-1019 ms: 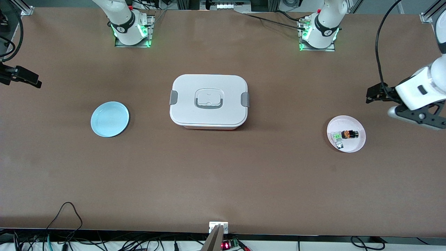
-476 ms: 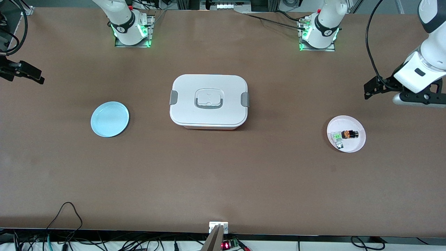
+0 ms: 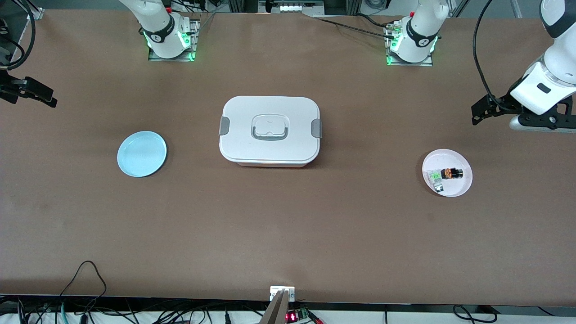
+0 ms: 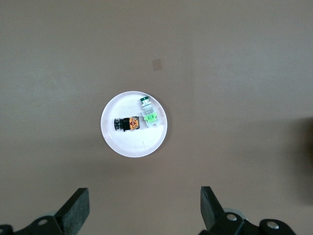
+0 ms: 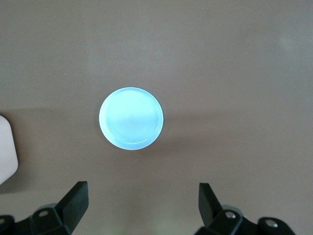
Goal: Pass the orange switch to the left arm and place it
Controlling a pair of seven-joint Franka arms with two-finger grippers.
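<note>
The orange switch lies on a pale pink plate toward the left arm's end of the table, touching a small green and clear switch. My left gripper hangs open and empty over bare table beside that plate. The white lidded box stands mid-table between the two plates. At the right arm's end, my right gripper hangs open and empty over bare table beside a light blue plate.
A corner of the box shows at the edge of the right wrist view. The arm bases stand at the table's edge farthest from the front camera. Cables run along the nearest edge.
The left arm's wrist has swung toward the robots' side of the table, its gripper staying beside the pink plate. The right gripper shifted slightly. Both stay open.
</note>
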